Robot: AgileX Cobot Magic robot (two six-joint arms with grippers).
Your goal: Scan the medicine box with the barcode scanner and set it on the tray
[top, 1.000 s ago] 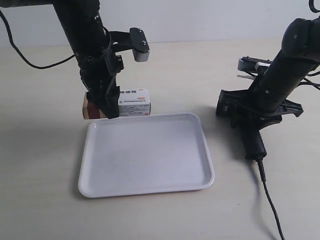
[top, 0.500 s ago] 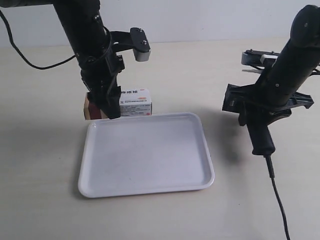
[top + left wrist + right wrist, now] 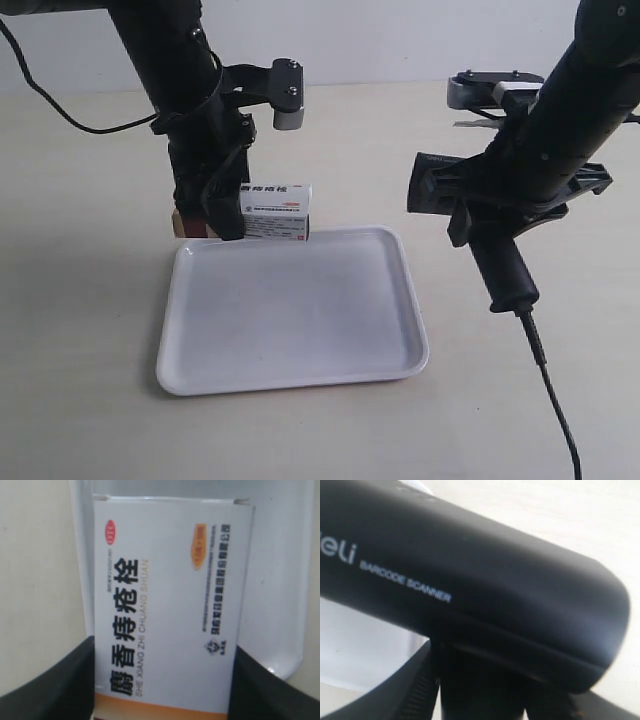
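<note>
The white medicine box (image 3: 275,210) with an orange and dark red end is held just above the far rim of the white tray (image 3: 290,310). My left gripper (image 3: 222,215) is shut on it; the left wrist view shows the box (image 3: 165,610) clamped between both dark fingers (image 3: 50,685), with the tray (image 3: 280,580) below. My right gripper (image 3: 500,215) is shut on the black barcode scanner (image 3: 480,225), lifted off the table, head toward the box, handle and cable hanging down. In the right wrist view the scanner's head (image 3: 470,575) fills the picture.
The scanner's black cable (image 3: 555,400) trails down to the near right of the beige table (image 3: 80,330). Another black cable (image 3: 60,115) loops behind the arm at the exterior view's left. A pale wall backs the table.
The right arm has lifted the scanner off the table and swung it toward the tray. The left arm has barely moved the box.
</note>
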